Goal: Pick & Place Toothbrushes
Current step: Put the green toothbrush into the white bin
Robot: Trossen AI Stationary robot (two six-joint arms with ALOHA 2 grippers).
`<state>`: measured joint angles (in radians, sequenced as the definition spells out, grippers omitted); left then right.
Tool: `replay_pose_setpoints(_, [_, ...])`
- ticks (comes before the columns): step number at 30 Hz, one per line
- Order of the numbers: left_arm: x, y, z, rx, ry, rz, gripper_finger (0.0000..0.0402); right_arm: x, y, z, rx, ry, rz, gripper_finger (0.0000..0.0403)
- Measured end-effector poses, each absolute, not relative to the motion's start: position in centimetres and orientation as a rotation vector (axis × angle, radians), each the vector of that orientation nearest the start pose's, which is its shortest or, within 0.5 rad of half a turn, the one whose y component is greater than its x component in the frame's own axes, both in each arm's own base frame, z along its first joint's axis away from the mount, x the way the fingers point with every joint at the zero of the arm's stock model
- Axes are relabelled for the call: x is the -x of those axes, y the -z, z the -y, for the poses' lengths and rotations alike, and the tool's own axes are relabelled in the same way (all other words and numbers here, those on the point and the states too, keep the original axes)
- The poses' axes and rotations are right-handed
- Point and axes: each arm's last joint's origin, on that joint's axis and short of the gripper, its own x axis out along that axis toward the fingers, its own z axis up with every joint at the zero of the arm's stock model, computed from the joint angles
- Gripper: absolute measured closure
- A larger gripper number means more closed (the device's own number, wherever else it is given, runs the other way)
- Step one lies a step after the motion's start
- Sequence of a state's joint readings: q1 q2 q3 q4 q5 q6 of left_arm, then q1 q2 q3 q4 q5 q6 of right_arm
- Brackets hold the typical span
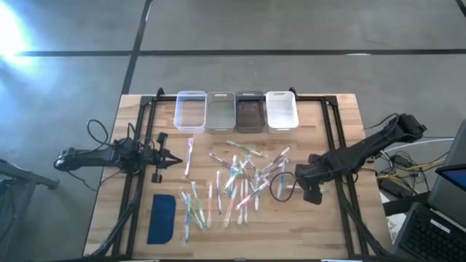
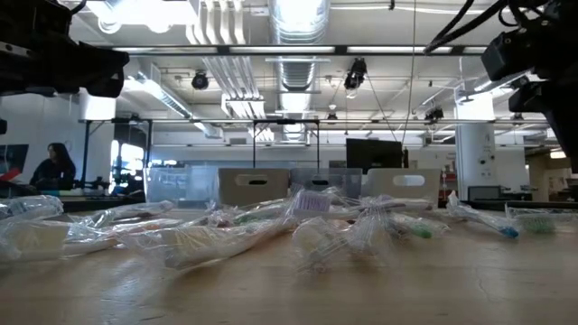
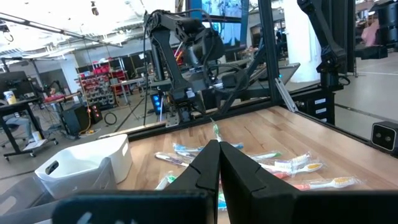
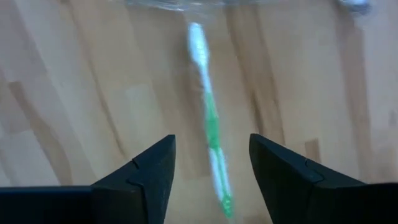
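Several toothbrushes (image 1: 233, 178) in clear wrappers lie flat and scattered on the middle of the wooden table, and they also show in the low view (image 2: 307, 226). My right gripper (image 4: 211, 146) points down over the right side of the pile (image 1: 309, 191) and is open. One green-and-white toothbrush (image 4: 210, 118) lies on the wood below, running between its two fingers, which stand clear of it. My left gripper (image 3: 219, 168) waits shut and level at the table's left (image 1: 178, 161), touching nothing.
Along the far edge stand a clear bin (image 1: 191, 110), a grey bin (image 1: 220, 110), a dark bin (image 1: 250, 110) and a white bin (image 1: 281, 109). A flat dark-blue pad (image 1: 162, 218) lies at the near left. Black frame rails (image 1: 331, 138) run along both sides.
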<state>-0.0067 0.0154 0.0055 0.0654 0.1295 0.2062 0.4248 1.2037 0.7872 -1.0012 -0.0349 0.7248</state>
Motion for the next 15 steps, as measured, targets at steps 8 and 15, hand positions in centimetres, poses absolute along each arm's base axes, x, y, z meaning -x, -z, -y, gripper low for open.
replay_pose_setpoints(8, [-9.8, -17.0, 0.4, -0.209, 0.13, 0.069, 0.0387, -16.5, -19.7, -8.5, -0.299, 0.147, -1.473, 0.0213])
replay_pose_setpoints(15, [-9.8, -17.0, 0.4, -0.209, 0.13, 0.069, 0.0387, -16.5, -18.1, -8.5, -0.321, 0.12, -1.428, 0.0232])
